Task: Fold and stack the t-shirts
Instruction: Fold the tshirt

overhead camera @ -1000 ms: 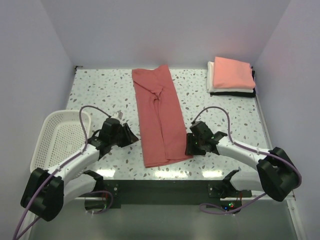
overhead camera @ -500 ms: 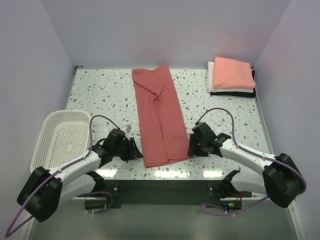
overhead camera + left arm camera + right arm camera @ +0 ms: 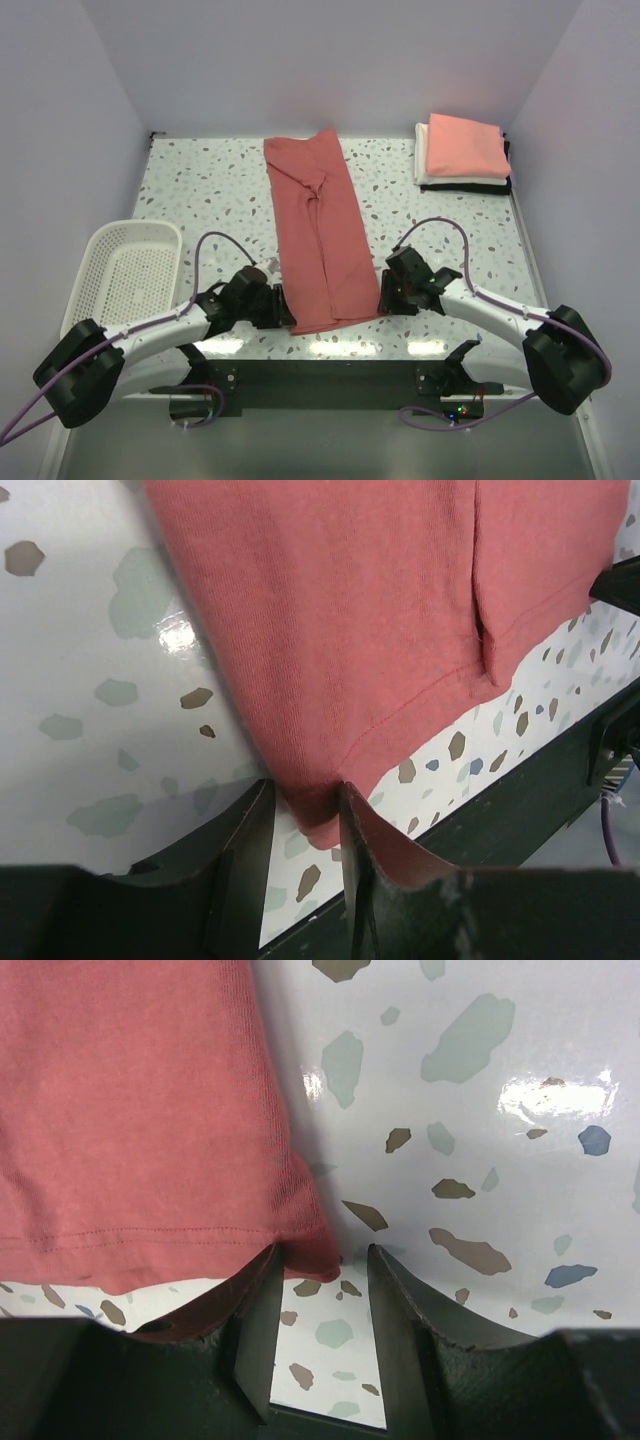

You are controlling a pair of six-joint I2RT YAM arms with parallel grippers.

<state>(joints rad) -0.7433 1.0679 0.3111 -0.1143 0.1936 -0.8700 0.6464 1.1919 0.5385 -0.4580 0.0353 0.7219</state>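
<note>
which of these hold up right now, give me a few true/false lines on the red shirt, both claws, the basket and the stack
1. The dusty brick-red cloth t-shirt lies as a long folded strip on the speckled table. True.
2. The white plastic mesh basket holds a folded shirt. False: nothing shows inside it.
3. A salmon-pink folded t-shirt tops the stack in the far right corner. True.
4. The right claw hovers at the red shirt's far end. False: it sits at the near right corner, jaws apart.
5. The left claw straddles the shirt's near left corner. True.
</note>
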